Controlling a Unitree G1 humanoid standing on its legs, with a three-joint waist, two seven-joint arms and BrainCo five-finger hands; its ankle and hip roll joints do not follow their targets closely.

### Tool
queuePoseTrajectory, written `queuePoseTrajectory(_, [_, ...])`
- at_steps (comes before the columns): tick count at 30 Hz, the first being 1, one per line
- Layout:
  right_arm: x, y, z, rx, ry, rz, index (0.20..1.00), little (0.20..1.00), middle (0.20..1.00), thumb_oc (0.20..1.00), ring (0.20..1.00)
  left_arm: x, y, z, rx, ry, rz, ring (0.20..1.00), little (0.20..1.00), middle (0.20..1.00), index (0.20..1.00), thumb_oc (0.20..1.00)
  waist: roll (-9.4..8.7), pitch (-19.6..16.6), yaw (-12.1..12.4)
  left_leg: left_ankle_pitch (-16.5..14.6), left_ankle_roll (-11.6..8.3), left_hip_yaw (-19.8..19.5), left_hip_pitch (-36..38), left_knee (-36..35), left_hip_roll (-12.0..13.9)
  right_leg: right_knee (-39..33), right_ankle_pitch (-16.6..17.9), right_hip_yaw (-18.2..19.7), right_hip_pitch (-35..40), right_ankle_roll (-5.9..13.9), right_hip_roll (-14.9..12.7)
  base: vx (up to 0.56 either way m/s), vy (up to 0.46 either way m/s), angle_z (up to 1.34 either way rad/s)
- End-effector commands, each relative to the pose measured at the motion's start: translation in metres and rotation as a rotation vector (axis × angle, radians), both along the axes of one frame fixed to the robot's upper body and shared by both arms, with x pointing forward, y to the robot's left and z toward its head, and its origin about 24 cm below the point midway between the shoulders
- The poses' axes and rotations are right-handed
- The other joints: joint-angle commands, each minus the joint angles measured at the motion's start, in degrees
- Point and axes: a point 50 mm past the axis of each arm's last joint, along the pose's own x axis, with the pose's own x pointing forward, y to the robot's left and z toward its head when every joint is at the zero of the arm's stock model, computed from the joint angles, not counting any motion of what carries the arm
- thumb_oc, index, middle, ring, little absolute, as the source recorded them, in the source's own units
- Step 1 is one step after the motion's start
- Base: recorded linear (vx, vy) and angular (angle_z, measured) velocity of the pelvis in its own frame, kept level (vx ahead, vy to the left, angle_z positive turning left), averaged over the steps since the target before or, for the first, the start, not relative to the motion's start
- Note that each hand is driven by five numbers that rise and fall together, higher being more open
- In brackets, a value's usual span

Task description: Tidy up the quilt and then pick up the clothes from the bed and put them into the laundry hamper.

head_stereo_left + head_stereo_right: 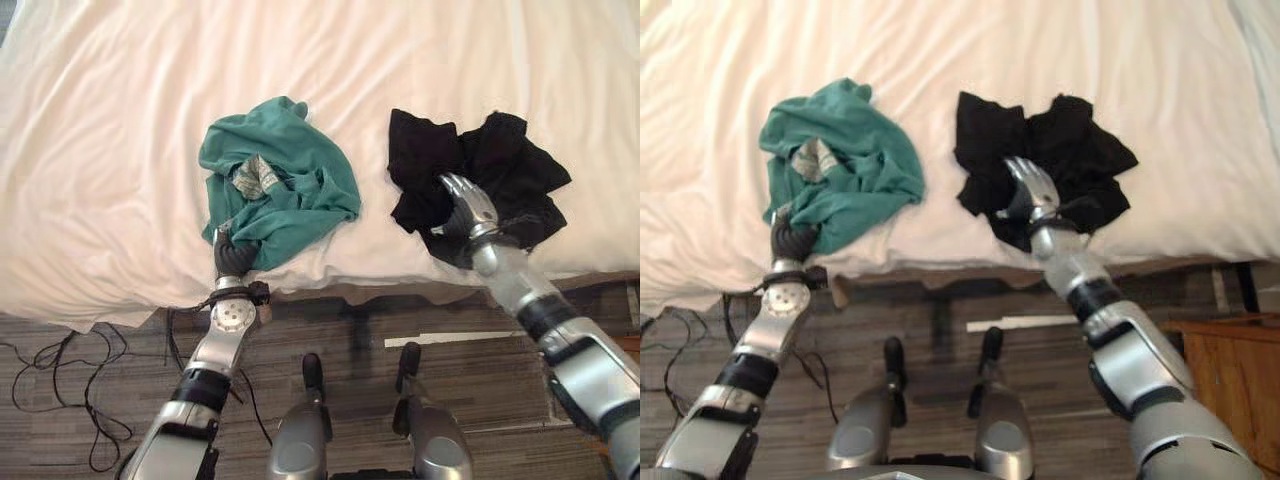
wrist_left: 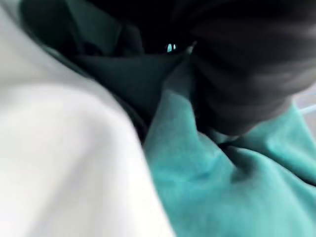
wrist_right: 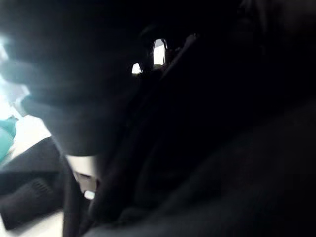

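Quilt point(image 1: 120, 180) may snag, since the left hand point(image 1: 230, 257) burrows under the teal garment point(image 1: 285, 190), fingers hidden. Right hand point(image 1: 470, 208) lies on the black garment point(image 1: 500, 160); it is open, not gripping yet.

Before me a bed point(image 1: 120, 150) stretches wide, its white cover softly creased and evenly lit. Below its near edge lies a grey-brown striped floor point(image 1: 60, 340) crossed by a pale strip point(image 1: 450, 339). At my right stands a wooden cabinet point(image 1: 1230, 370).
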Motion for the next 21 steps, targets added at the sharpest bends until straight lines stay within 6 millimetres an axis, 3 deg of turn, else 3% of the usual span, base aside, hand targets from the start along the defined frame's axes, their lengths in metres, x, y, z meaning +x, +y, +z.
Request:
queuePoseTrajectory(1, [-0.017,0.001,-0.062,0.025,0.241,-0.040,0.200,0.200,0.200,0.200,0.200,-0.012,-0.007,-0.035,-0.108,0.124,0.013,0.200,0.200,0.200,0.200,0.200,-0.73,-4.8,0.8,2.3,-5.68,-0.3,-1.6,-1.6,5.2,6.1,-6.8,0.5,-3.4,4.77,-5.5,0.03,0.027,0.18])
queuePoseTrajectory(2, [-0.031,0.012,-0.085,0.073,0.303,-0.003,0.200,0.200,0.200,0.200,0.200,-0.017,-0.013,-0.039,-0.150,0.125,-0.021,0.200,0.200,0.200,0.200,0.200,-0.78,-6.1,1.0,1.8,-5.34,-0.5,-0.8,-1.5,4.9,5.9,-7.0,0.1,-2.1,4.83,-5.6,0.03,0.021,0.18])
queuePoseTrajectory(3, [-0.031,0.012,-0.085,0.073,0.303,-0.003,0.200,0.200,0.200,0.200,0.200,-0.017,-0.013,-0.039,-0.150,0.125,-0.021,0.200,0.200,0.200,0.200,0.200,-0.78,-6.1,1.0,1.8,-5.34,-0.5,-0.8,-1.5,4.9,5.9,-7.0,0.1,-2.1,4.83,-5.6,0.05,0.041,0.21])
queuePoseTrajectory(4, [-0.049,0.021,-0.105,0.139,0.354,0.048,0.200,0.200,0.200,0.200,0.200,-0.026,-0.020,-0.044,-0.189,0.129,-0.065,0.200,0.200,0.200,0.200,0.200,-1.16,-7.5,0.7,1.2,-4.86,-0.6,0.2,-1.5,4.7,6.1,-7.2,-0.1,-1.2,4.99,-5.7,0.03,0.041,0.09])
queuePoseTrajectory(6, [-0.071,0.019,-0.120,0.251,0.402,0.084,0.200,0.200,0.200,0.200,0.200,-0.040,-0.020,-0.051,-0.216,0.137,-0.096,0.200,0.200,0.200,0.200,0.200,-1.64,-8.7,0.2,0.3,-4.25,-0.7,1.8,-1.5,4.6,8.0,-8.6,-0.3,-0.4,5.19,-5.6,0.01,0.055,0.09])
queuePoseTrajectory(7, [-0.072,0.019,-0.120,0.251,0.404,0.083,0.200,0.200,0.200,0.200,0.200,-0.041,-0.021,-0.051,-0.216,0.139,-0.096,0.200,0.200,0.200,0.200,0.200,-1.68,-9.0,0.2,0.5,-4.19,-0.7,1.5,-1.5,4.5,8.0,-8.4,-0.3,-0.6,5.19,-5.6,-0.04,0.060,0.11])
queuePoseTrajectory(9, [-0.110,0.019,-0.145,0.377,0.529,0.156,0.200,0.200,0.200,0.200,0.200,-0.068,-0.012,-0.067,-0.226,0.193,-0.112,0.200,0.200,0.200,0.200,0.200,-2.20,-9.6,0.1,-0.7,-3.23,-1.1,3.6,-1.3,4.3,11.1,-9.9,-0.1,-0.4,5.16,-5.1,-0.02,0.035,0.08])
queuePoseTrajectory(10, [-0.111,0.019,-0.146,0.377,0.533,0.155,0.200,0.200,0.200,0.200,0.200,-0.069,-0.012,-0.068,-0.226,0.197,-0.112,0.200,0.200,0.200,0.200,0.200,-2.21,-9.7,0.1,-0.7,-3.24,-1.0,3.7,-1.4,4.3,11.1,-10.0,-0.1,-0.3,5.16,-5.1,0.00,0.000,0.00])
queuePoseTrajectory(13, [-0.156,0.017,-0.173,0.545,0.687,0.170,0.200,0.200,0.200,0.200,0.200,-0.097,0.007,-0.081,-0.311,0.229,-0.042,0.200,0.200,0.200,0.200,0.200,-2.81,-11.7,0.6,-1.4,-3.07,-1.6,5.7,-0.9,4.4,10.0,-11.4,-0.7,2.6,4.85,-3.7,0.05,-0.021,0.01])
queuePoseTrajectory(19, [-0.171,0.047,-0.182,0.728,0.785,0.253,0.200,0.200,0.200,0.200,0.200,-0.116,0.028,-0.089,-0.455,0.210,0.106,0.200,0.200,0.200,0.200,0.200,-2.54,-12.7,2.8,-0.6,-3.52,-3.3,5.7,-0.7,5.3,6.6,-11.4,-1.7,5.1,4.27,-2.0,0.03,-0.014,-0.07])
queuePoseTrajectory(21, [-0.169,0.052,-0.182,0.803,0.773,0.237,0.200,0.200,0.200,0.200,0.200,-0.118,0.027,-0.092,-0.458,0.220,0.119,0.200,0.200,0.200,0.200,0.200,-2.37,-11.9,5.8,0.9,-4.11,-5.2,2.8,0.0,5.4,5.4,-11.1,-4.8,5.9,4.24,-2.2,-0.12,-0.046,0.08])
